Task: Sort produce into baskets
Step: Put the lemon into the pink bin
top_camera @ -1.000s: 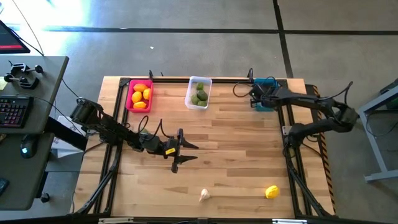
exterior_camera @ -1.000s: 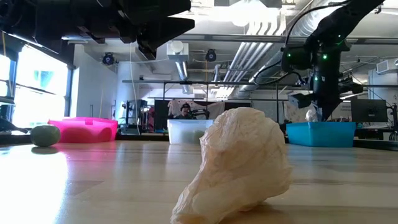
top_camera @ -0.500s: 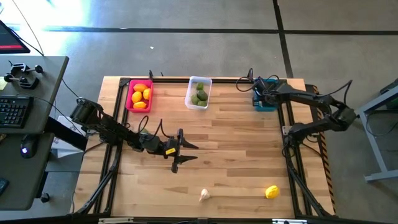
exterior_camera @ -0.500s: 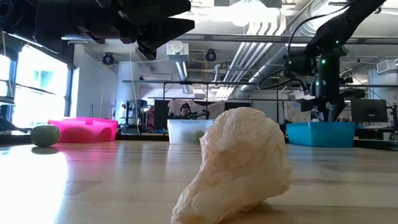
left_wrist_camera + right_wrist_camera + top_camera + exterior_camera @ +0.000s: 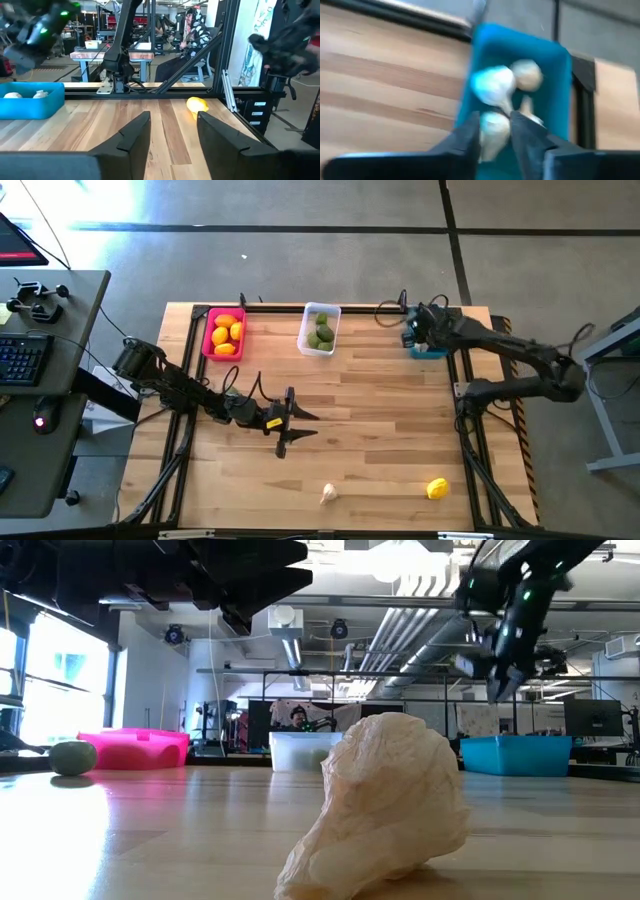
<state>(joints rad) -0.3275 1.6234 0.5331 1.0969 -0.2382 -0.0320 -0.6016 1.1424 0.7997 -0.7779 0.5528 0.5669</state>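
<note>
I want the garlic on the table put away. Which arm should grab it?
Probably the left. Its fingers hang open over mid-table, nearer the loose garlic. The right fingers are far off, above the teal bin.

The right pincer covers most of the teal bin in high view, the garlic bulbs blur in right wrist view, & low view's near bulb hides the worktop behind it.

high: overhead | low: table-level, garlic bulb close | shared: teal bin
</note>
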